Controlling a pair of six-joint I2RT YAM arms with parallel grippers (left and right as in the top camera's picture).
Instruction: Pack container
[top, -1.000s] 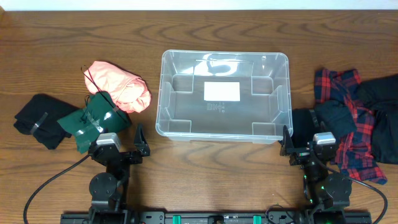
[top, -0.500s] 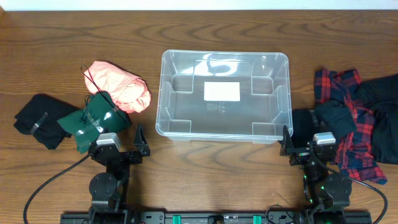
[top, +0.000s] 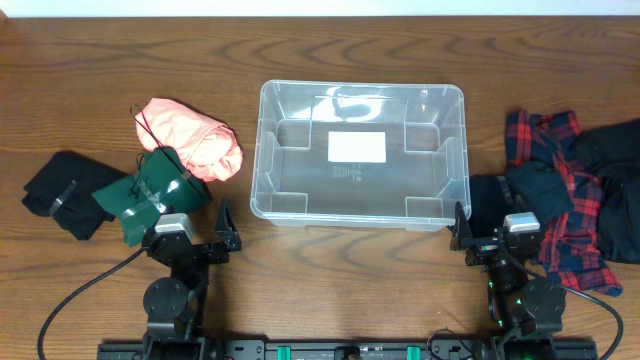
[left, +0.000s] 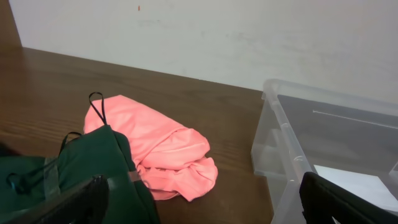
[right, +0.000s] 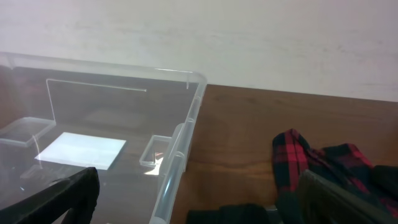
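at the far left a black garment (top: 60, 195) is lying on the wooden table (top: 330, 275), touching a dark green garment (top: 150, 190), with a pink garment (top: 195, 140) just beyond. the left gripper (top: 180, 222) is resting near the green one, jaws spread wide, holding nothing. the container (top: 263, 150) is sitting at the table's middle, a white label (top: 356, 147) on its bottom. the right gripper (top: 505, 228) is sitting by its near right corner, jaws likewise apart, beside red plaid clothing (top: 560, 185) and black clothes (top: 610, 150).
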